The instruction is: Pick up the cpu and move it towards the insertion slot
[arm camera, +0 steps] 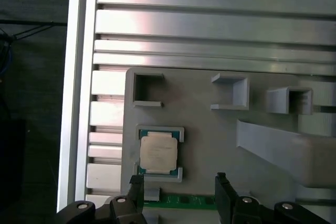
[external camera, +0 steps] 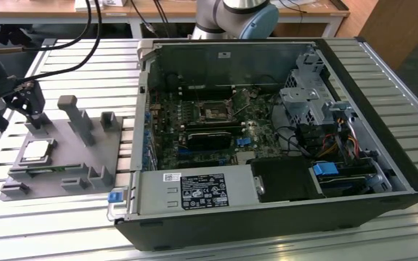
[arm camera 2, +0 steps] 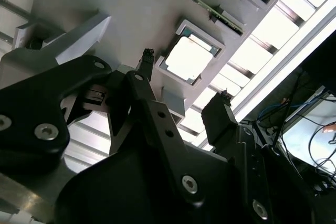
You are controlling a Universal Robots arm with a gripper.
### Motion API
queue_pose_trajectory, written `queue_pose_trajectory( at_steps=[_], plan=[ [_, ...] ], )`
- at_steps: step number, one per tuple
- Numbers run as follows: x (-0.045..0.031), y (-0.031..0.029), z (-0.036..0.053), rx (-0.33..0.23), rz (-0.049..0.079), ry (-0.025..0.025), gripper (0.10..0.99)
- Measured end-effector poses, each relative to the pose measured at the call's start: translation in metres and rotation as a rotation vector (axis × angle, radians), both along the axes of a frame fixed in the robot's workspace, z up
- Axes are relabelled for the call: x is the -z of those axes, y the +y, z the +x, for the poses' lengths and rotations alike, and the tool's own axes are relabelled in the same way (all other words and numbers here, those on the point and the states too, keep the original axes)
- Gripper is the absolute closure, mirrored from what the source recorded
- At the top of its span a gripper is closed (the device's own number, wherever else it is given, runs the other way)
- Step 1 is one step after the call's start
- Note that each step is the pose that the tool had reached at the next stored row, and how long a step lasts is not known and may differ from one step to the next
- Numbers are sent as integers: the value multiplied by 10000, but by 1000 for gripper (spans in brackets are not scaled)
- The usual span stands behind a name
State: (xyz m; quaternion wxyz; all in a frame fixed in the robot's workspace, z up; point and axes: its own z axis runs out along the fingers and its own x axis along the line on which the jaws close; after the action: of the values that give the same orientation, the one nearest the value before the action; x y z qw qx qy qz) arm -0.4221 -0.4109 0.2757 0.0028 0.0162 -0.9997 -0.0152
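Note:
The cpu (external camera: 38,151) lies flat in a square pocket of the grey fixture plate (external camera: 56,168) at the exterior view's left, its silvery top facing up. In both wrist views the cpu (arm camera: 157,152) (arm camera 2: 188,57) sits untouched in its holder. My gripper (external camera: 22,117) hangs over the fixture just beyond the chip, open, with nothing between its black fingertips (arm camera: 137,181). The gripper (arm camera: 178,181) (arm camera 2: 185,75) is above the plate, apart from the chip. The insertion slot (external camera: 215,112) is a dark square socket on the motherboard inside the open computer case.
The open computer case (external camera: 383,163) fills the middle and the exterior view's right, with a long black card (external camera: 209,140), a power supply (external camera: 194,191) and cable bundles. Grey posts (external camera: 74,117) rise from the fixture plate. The slatted aluminium table (external camera: 63,228) surrounds both.

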Motion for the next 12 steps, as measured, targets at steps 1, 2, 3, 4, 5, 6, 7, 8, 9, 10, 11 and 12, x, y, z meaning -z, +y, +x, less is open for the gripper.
queue_pose_trajectory(
  at_steps=[1, 2, 3, 4, 5, 6, 7, 8, 9, 10, 11, 12],
  plan=[
    [11, -2, -2, -16, 1, -1, 439],
    [31, -3, -3, -28, 2, -1, 439],
    [43, -3, -3, -29, 2, -1, 439],
    [54, -3, -3, -29, 1, 0, 439],
    [63, -3, -3, -29, 1, -1, 439],
    [70, -3, -3, -30, 2, -1, 439],
    [107, -3, -6, -29, 0, 0, 439],
    [124, -3, -8, -21, -3, 0, 439],
    [139, -3, -10, -13, -3, 0, 439],
    [151, -3, -11, -9, -3, -1, 439],
    [158, -3, -11, -8, -3, -1, 439],
    [160, -4, -12, -8, -4, 1, 439]
  ],
)
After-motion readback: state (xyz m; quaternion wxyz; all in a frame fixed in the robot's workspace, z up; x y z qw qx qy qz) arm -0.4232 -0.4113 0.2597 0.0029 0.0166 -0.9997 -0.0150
